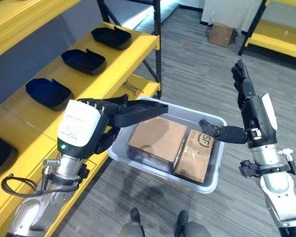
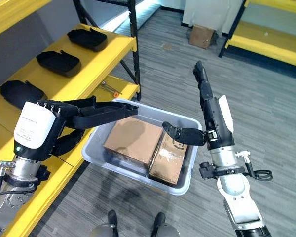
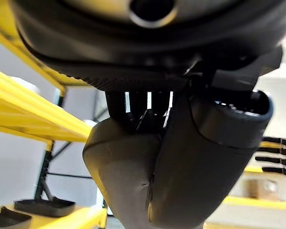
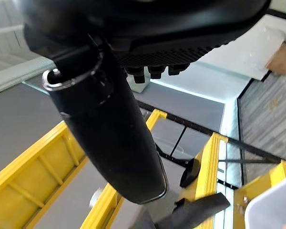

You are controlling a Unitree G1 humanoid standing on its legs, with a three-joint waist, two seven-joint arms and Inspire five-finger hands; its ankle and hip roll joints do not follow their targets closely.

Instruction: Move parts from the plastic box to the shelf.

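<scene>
Plastic box: a translucent grey, rectangular plastic box point(image 1: 213, 183) is seen at the centre of the frame, on top of a cardboard carton, just beside the shelf edge.
Parts: two brown cardboard cartons point(image 1: 157, 139) point(image 1: 196, 155) are laid side by side inside the box, touching.
Shelf: a yellow metal shelf point(image 1: 123, 59) runs along the left of the frame; black moulded plastic trays point(image 1: 83, 60) are set in a row on it.
Left hand: the dark left hand point(image 1: 119, 112) is held at centre left, its fingers point(image 1: 150, 109) closed, a black moulded plastic tray grasped and extending over the box's rim.
Right hand: the dark right hand point(image 1: 246, 106) is raised at right, fingers straight and pointing up, thumb stretched over the box; nothing is held.
</scene>
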